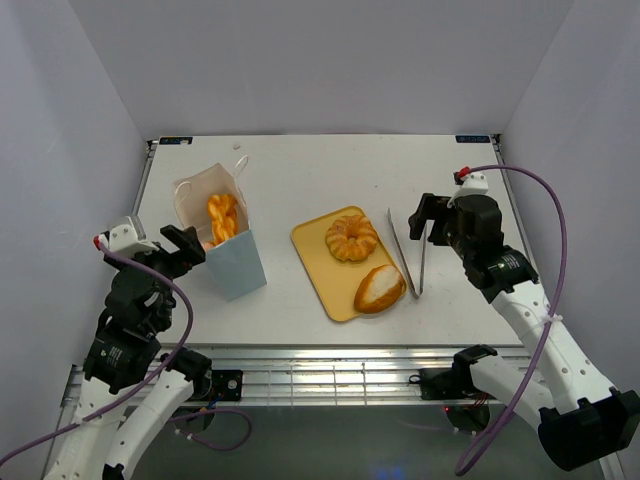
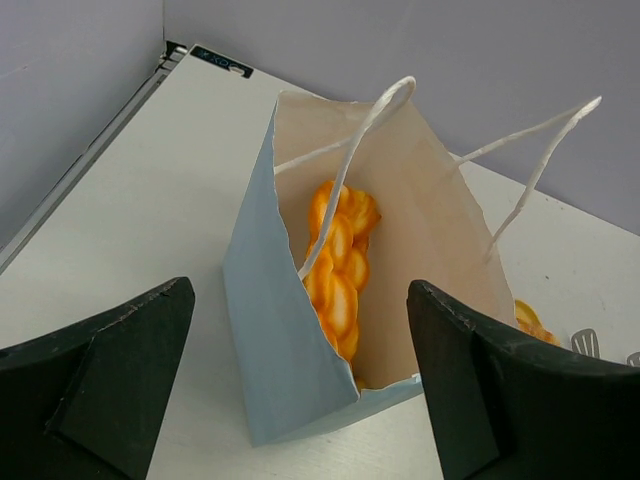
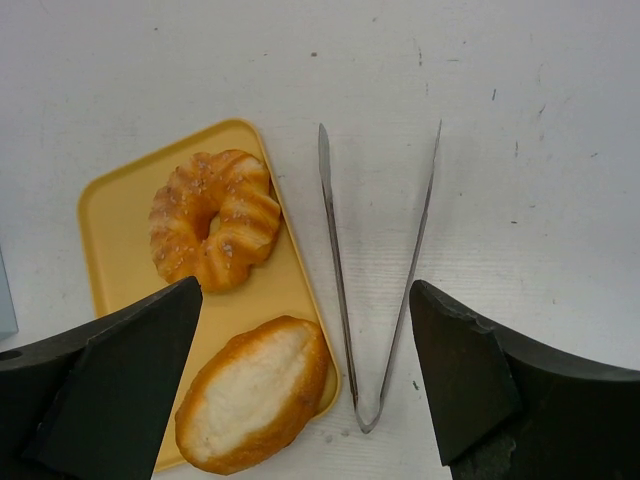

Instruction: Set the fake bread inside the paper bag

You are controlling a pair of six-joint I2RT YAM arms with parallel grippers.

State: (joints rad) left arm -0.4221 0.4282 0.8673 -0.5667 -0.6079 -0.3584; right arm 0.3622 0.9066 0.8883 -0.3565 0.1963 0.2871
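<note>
Left tool (image 2: 300, 340): jaws are standing wide apart, gripping nothing.
Right tool (image 3: 305, 300): jaws are likewise gaping wide and are carrying nothing.
Paper bag (image 2: 270, 340): is standing upright and open just ahead of the left tool, between its finger lines; its cord handles (image 2: 350, 170) are arching over the mouth.
Braided twist (image 2: 340, 260): is lying inside the bag against the far wall; the bag's near wall is hiding its lower end.
Ring doughnut (image 3: 213, 217): is sitting on the tray (image 3: 110, 220), ahead-left of the right tool.
Oval roll (image 3: 255, 395): is lying on the tray.
Tray corner: a finger is covering it.
Tongs (image 3: 337, 260): are lying spread on the table (image 3: 520, 80) beside the tray.
</note>
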